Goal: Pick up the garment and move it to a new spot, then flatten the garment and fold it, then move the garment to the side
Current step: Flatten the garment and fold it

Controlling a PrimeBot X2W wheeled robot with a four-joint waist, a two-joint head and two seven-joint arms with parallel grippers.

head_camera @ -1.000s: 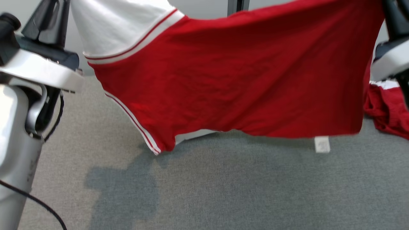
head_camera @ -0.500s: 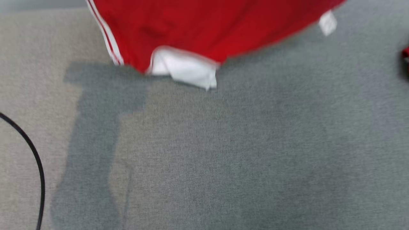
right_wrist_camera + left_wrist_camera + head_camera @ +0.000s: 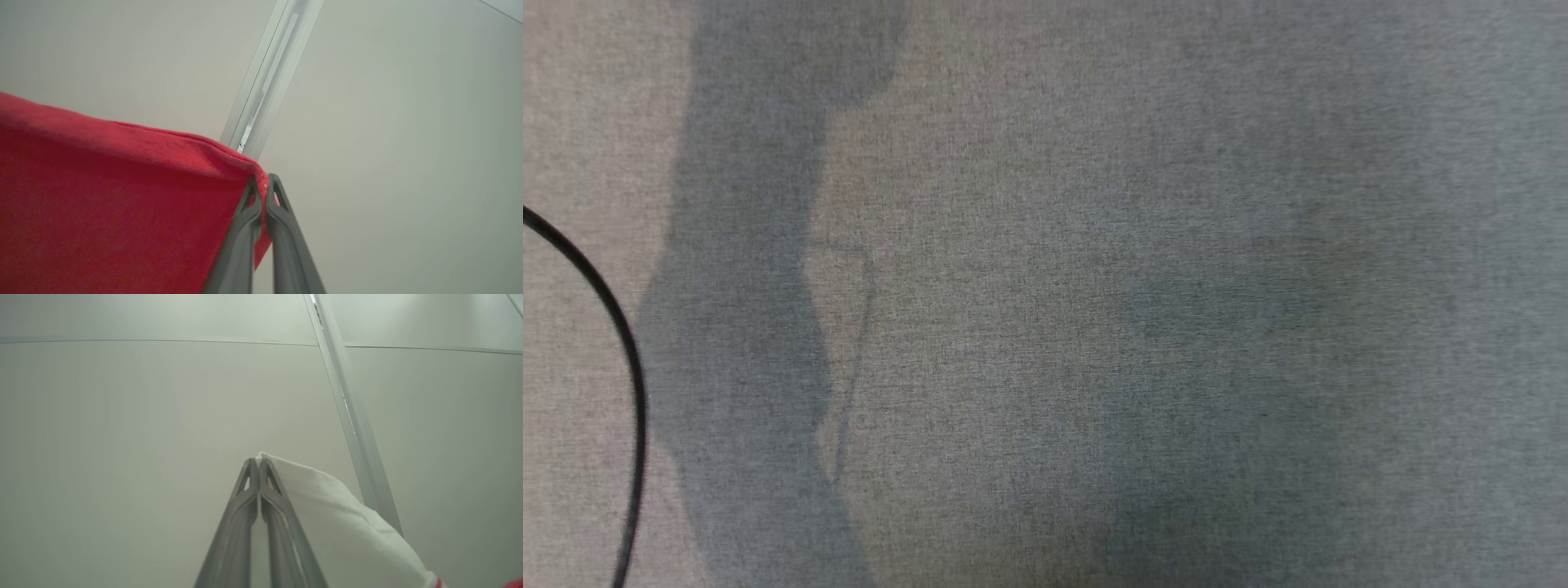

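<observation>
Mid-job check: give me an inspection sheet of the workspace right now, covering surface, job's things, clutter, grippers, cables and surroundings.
Surface: grey carpet, shadows across it.
Job's things: garment, red with a white part, held up by both grippers.
Clutter: nothing seen.
Grippers: left gripper shut on the white part; right gripper shut on the red edge.
Cables: black cable curving over the carpet at the left.
Surroundings: pale wall panels, metal strip between them.

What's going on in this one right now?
The robot holds a red and white fabric garment up by two points. Its left gripper is shut on a white corner, its right gripper on a red edge. The head camera looks down at grey carpet with a thin black cable.
</observation>
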